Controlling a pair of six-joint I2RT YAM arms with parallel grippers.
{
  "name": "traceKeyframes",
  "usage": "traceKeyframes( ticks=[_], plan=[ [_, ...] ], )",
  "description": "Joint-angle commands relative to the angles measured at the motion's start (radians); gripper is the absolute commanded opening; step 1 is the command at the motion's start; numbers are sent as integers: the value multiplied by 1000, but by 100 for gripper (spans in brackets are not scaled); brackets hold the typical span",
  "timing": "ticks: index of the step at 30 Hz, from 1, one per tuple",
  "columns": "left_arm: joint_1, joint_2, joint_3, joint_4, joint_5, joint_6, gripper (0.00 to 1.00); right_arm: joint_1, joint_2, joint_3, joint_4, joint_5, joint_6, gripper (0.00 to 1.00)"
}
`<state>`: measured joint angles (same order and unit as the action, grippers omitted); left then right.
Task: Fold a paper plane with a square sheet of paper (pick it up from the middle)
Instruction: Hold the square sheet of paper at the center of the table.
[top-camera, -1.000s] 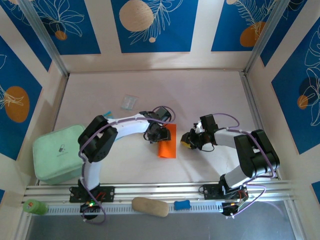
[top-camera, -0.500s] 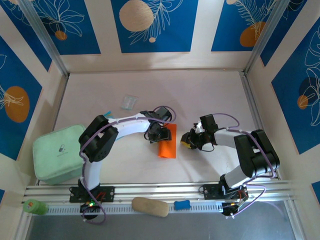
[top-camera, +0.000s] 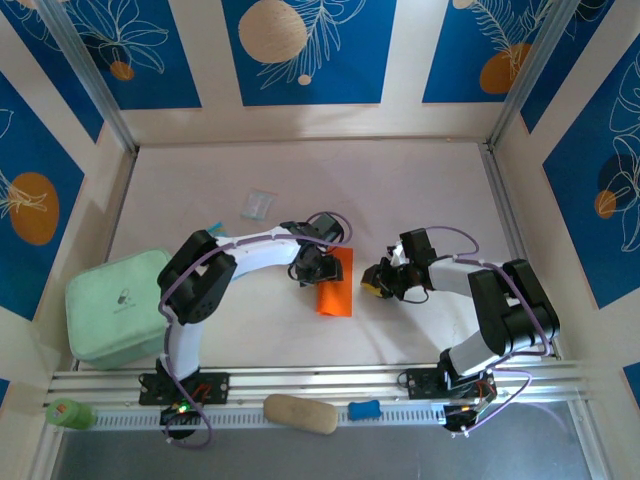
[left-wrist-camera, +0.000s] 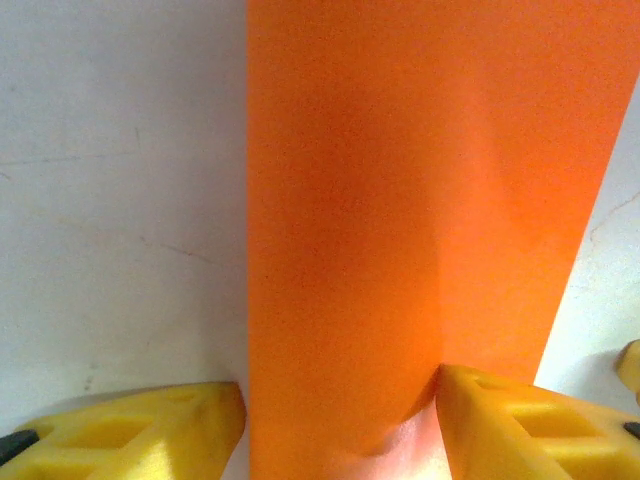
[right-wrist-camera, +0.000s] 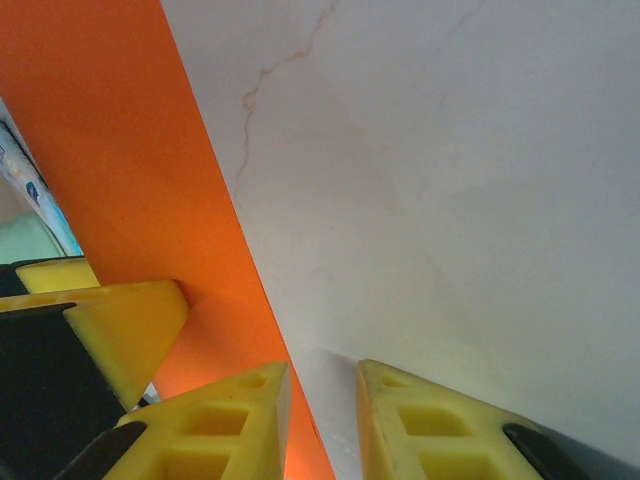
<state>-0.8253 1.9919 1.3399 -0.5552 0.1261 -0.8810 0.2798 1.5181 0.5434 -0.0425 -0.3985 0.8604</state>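
Nothing has shifted since a second ago. The orange paper (top-camera: 337, 292), folded to a narrow strip, still lies flat well to the right of the mint green pad (top-camera: 118, 305); my left gripper (left-wrist-camera: 340, 385) sits over its pad-side half with fingers spread across the strip, and my right gripper (right-wrist-camera: 323, 368) is at the edge away from the pad, fingers nearly together with a narrow gap. From above, the left wrist hides the strip's upper pad-side corner, and I cannot tell whether the right fingertips touch the paper.

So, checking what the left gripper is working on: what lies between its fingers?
The orange sheet of paper runs between the left gripper's yellow fingers, shown in the left wrist view.
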Motion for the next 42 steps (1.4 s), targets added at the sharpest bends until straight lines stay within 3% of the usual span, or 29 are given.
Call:
traceKeyframes(
  ticks=[1,42],
  plan=[
    [-3,107,-36,83,-31,24,59,5,-33,-5,-7,-6,-14,24],
    [-5,118,-37,92,0,28,57,32,-13,-4,58,-19,10,23]
  ],
)
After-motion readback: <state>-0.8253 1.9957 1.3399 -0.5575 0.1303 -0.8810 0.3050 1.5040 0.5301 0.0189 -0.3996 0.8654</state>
